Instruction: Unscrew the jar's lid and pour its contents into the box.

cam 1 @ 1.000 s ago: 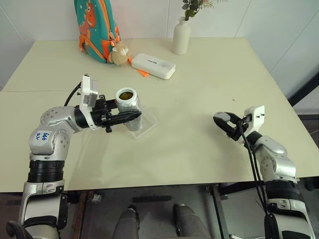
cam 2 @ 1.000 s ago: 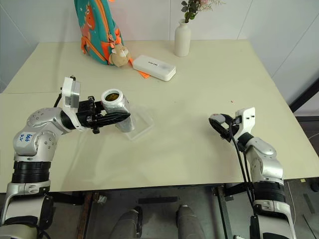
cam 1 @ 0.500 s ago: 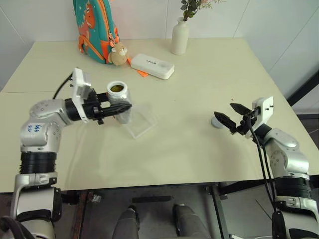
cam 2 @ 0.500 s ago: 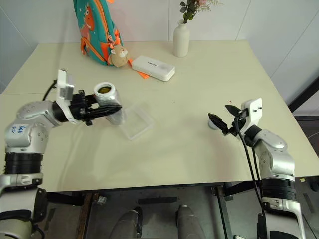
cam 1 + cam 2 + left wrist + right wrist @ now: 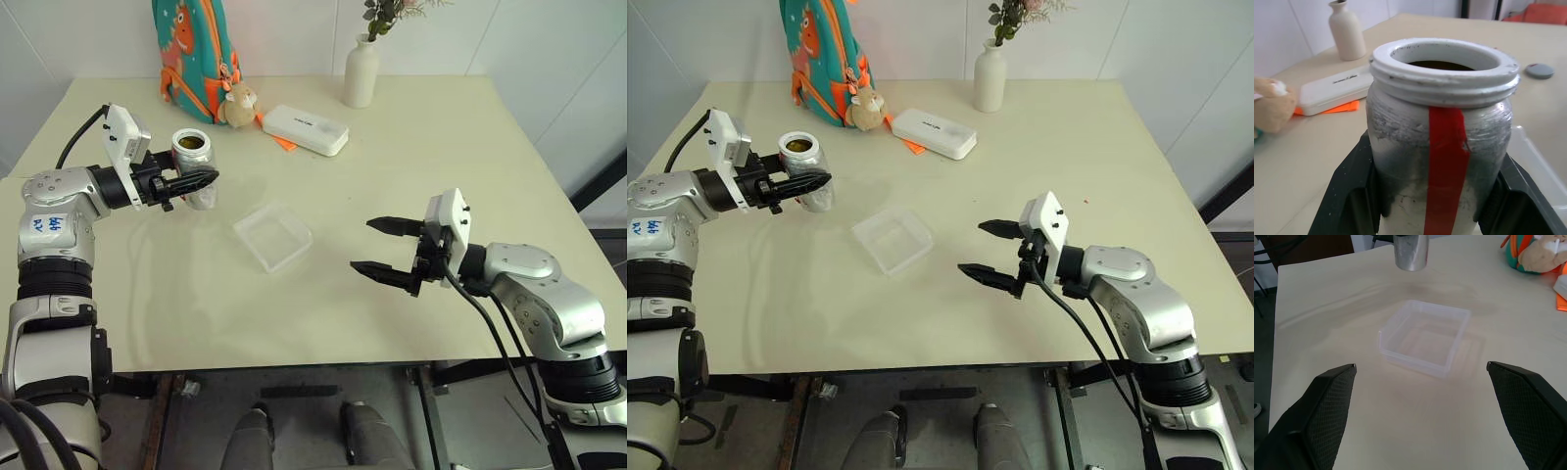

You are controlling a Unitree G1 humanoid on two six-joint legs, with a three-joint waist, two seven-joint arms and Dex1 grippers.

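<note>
Holding the jar (image 5: pixel 194 168) upright, the left gripper (image 5: pixel 191 181) has its black fingers clamped on both sides of the body, lifted clear of the table (image 5: pixel 411 157). From the left wrist view the jar's mouth is open, threads bare, something dark down inside, the red strip facing the camera. The lid (image 5: pixel 1540 70) lies off on its own on the tabletop, well apart. So unscrewing is done; we're at the pour.

The box (image 5: pixel 273 236) sits empty near the table's middle, at about four o'clock from the jar and not under it. At roughly three o'clock from the box hangs the right gripper (image 5: pixel 382 247), jaws spread wide, holding nothing, pointed at the box.

Next move, by my read: carry the jar over the box, then tip the mouth down inside the low walls so the small contents don't bounce out.
</note>
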